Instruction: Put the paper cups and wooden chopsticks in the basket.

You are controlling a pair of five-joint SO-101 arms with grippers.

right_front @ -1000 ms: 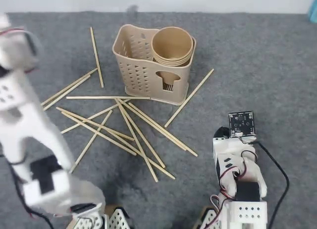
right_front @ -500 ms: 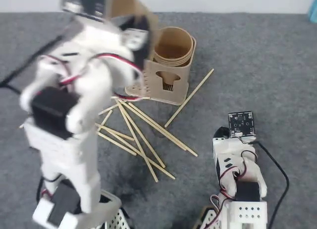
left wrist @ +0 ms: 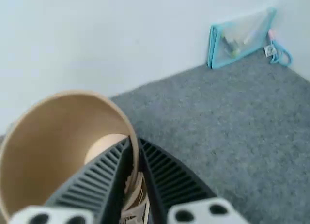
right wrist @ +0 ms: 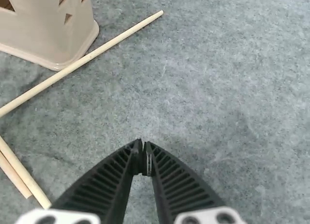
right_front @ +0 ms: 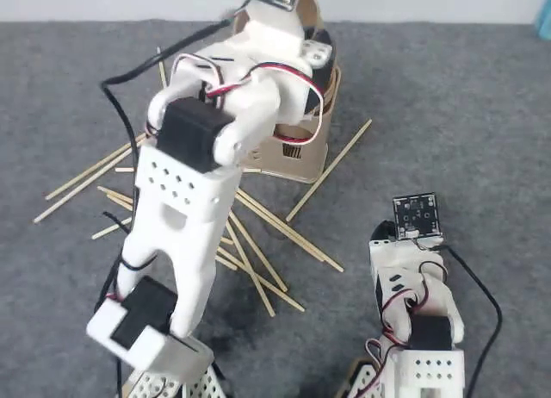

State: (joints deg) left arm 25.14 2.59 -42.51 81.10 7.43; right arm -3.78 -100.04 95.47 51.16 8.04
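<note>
Left claw point(left wrist: 133, 142): the paper cup point(left wrist: 58, 136) is pinched by its rim.
Basket point(right_front: 297, 152): judged directly beneath that claw.
Right claw point(right wrist: 144, 158): pressed together; a chopstick point(right wrist: 82, 59) is seen ahead, lying slantwise.

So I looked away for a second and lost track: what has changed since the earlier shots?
The left arm swung in from the table's left edge and now reaches over the basket, with the left gripper shut on the rim of a paper cup. The right gripper stayed parked and shut, and the basket kept its place.
</note>
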